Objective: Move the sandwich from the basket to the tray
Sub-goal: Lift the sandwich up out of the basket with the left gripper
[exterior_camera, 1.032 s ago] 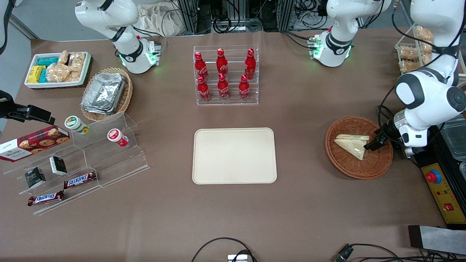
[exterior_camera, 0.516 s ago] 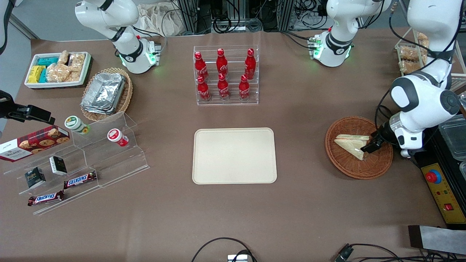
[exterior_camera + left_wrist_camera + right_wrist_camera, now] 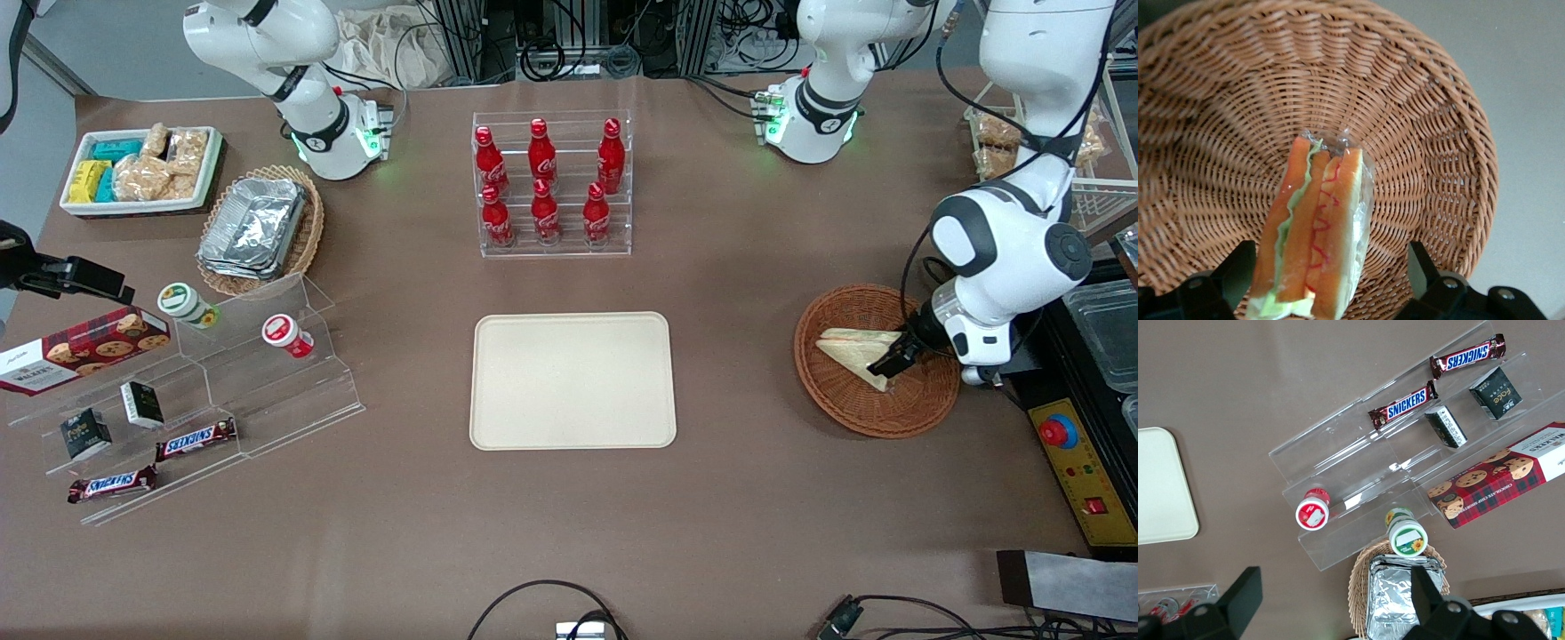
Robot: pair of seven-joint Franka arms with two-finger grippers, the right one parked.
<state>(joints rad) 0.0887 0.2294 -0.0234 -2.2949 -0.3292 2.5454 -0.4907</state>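
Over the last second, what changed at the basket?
The gripper came down toward the sandwich, fingers open above it, nothing gripped. Sandwich, basket and tray stayed put.

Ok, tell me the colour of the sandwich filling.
Orange and green in the sandwich, clearest in the left wrist view, between the open gripper fingers.

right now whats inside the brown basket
One wrapped sandwich lies in the basket, with the open hand still above it. The weave directly under the sandwich is covered.
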